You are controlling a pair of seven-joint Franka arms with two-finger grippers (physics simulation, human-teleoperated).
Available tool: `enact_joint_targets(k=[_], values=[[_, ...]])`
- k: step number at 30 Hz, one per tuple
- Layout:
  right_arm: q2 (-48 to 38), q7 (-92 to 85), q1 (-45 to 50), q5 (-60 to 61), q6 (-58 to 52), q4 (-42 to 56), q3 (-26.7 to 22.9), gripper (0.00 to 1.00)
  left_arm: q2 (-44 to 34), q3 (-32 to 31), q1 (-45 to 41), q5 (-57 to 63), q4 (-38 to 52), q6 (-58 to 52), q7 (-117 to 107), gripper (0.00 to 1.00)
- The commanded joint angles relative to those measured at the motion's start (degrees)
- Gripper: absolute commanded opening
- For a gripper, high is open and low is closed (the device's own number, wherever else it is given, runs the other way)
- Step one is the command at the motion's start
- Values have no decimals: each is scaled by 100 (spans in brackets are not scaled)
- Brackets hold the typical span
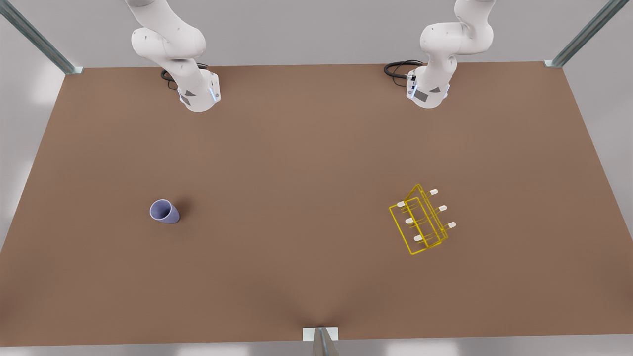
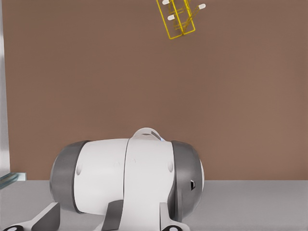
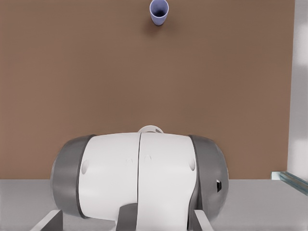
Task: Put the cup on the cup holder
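A lavender cup (image 1: 164, 211) stands upright on the brown surface (image 1: 296, 173), well apart from the yellow wire cup holder (image 1: 420, 220); we judge it light, rigid, slick, best pinched across the rim; either gripper's state we cannot tell.

My front cam sits high, looking steeply down over the whole table (image 1: 316, 163). Both wrist cams hang far back, looking past their own arm joints; one shares the cup holder (image 2: 179, 19), the other the cup (image 3: 159, 11).
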Motion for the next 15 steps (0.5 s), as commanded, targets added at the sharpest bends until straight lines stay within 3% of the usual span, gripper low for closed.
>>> enact_joint_targets(k=[1, 3, 6, 7, 8, 9, 15], values=[[1176, 141, -489, 192, 8851, -4832, -119, 100, 881, 684, -1108, -471, -4509, 6886, 2008, 100], [1176, 141, -489, 192, 8851, -4841, -119, 100, 1198, 1089, -1082, -400, -4492, 7325, 2275, 100], [1176, 132, -489, 184, 8843, -4841, -119, 100, 1138, 914, -1073, 4, -4806, 7693, 887, 100], [1176, 132, -489, 184, 8843, -4841, -119, 100, 250, 387, -748, 144, -6572, 9292, 799, 100], [1176, 132, -489, 184, 8843, -4841, -119, 100, 240, 263, -748, 153, -6234, 8770, 860, 100], [1176, 132, -489, 184, 8834, -4841, -119, 100, 319, 237, -730, 83, -5267, 7310, 860, 100], [1176, 106, -497, 184, 8825, -4850, -119, 100, 697, 228, -739, -49, -4975, 7378, 781, 100]])
